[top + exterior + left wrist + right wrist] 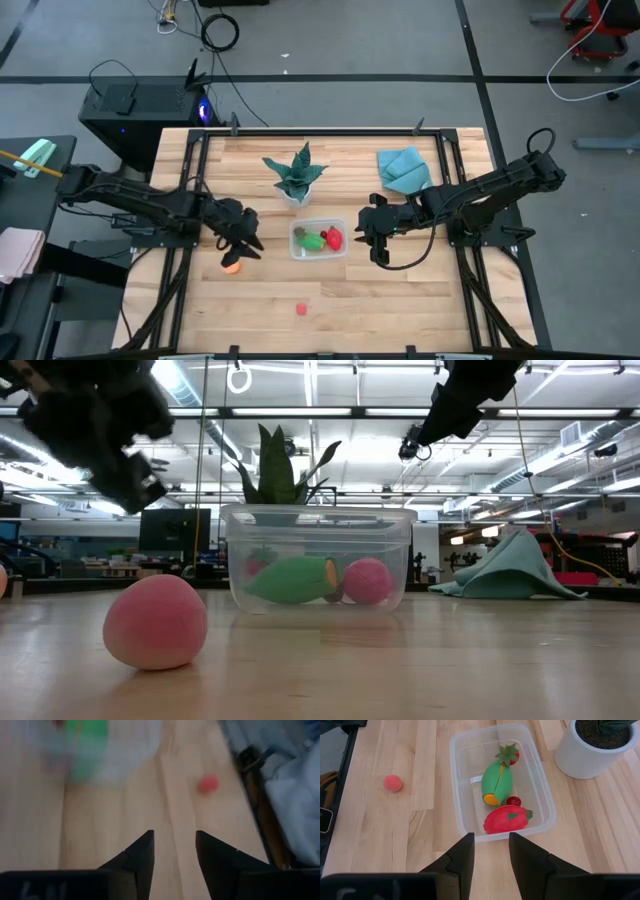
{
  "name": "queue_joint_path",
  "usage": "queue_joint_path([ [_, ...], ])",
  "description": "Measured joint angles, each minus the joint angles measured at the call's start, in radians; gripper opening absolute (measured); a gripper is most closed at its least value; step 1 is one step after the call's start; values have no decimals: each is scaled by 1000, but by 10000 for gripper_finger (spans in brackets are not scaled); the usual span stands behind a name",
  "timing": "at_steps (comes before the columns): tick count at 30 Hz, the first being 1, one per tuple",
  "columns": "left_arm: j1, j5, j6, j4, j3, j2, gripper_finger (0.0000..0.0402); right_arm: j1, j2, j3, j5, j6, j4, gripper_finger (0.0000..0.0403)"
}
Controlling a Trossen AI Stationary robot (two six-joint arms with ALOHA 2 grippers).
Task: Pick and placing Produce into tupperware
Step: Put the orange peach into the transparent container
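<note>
The clear tub stands mid-table, holding a green oval, a red pepper-like piece and small red bits. A small red ball lies on the wood toward the near edge, large in the low view's foreground. An orange-yellow round piece lies on the table just nearside of my left gripper. That gripper hangs raised to the tub's left, open and empty. My right gripper hovers at the tub's right side, open and empty.
A spiky teal-green plant in a white pot stands just beyond the tub. A crumpled blue cloth lies at the far right. Black frame rails run along both table sides. Bare wood lies between the tub and the near edge.
</note>
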Motion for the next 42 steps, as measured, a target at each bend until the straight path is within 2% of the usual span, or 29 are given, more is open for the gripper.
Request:
queue_joint_path([
  [5,-30,41,-100,-155,0,0,187,0,0,0,-8,0,0,128],
  [13,-123,102,-192,-224,0,0,229,0,0,0,-9,2,0,128],
  [17,-176,97,-215,-285,0,0,231,0,0,0,-8,2,0,128],
  [23,-206,20,-198,-381,0,0,228,0,0,0,-9,1,0,128],
  [29,-195,14,-183,-318,0,0,230,0,0,0,-8,1,0,128],
  [34,-184,-1,-36,-225,1,0,231,0,0,0,-8,0,0,128],
  [42,-141,-2,-23,-305,1,0,221,0,0,0,-8,0,1,128],
])
